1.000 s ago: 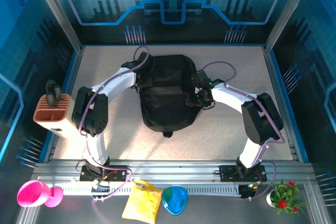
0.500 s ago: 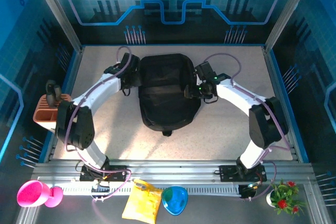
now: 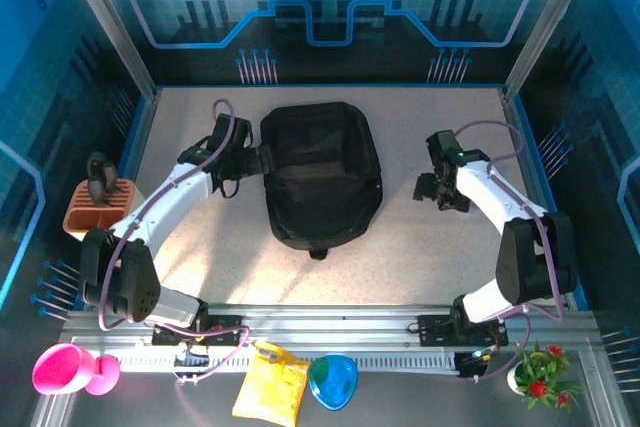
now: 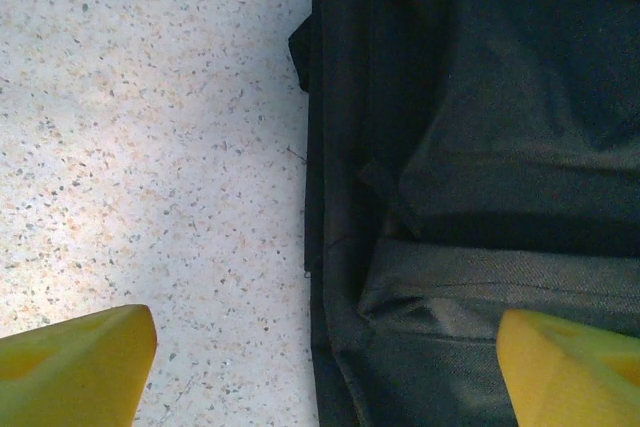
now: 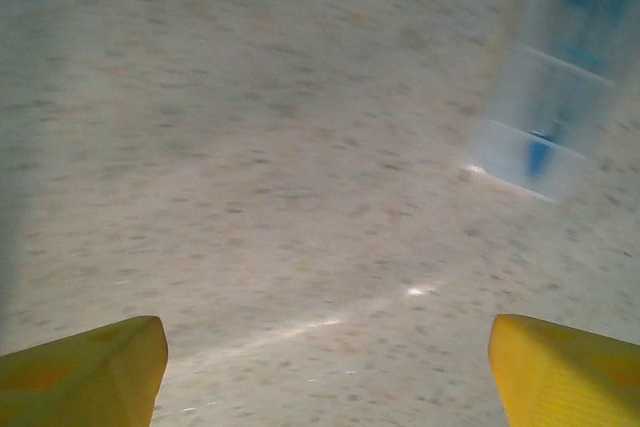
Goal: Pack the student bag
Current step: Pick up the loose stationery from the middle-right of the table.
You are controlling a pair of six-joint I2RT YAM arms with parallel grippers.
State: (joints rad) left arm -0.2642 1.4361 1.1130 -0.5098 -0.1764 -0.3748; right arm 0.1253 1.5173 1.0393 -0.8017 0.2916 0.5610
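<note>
The student bag [image 3: 322, 177] lay flat on the counter [image 3: 420, 257]. Your left claw [image 3: 258, 159] gaped wide and empty at the bag's left edge. Your right claw [image 3: 427, 190], equally wide and empty, stood well right of the bag. You should lift the left claw straight up to avoid snagging fabric.

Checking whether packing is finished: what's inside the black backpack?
The student bag shows only black fabric, lying on the speckled table; its opening is visible. Anything inside is covered by that fabric, so its contents cannot be told.
</note>
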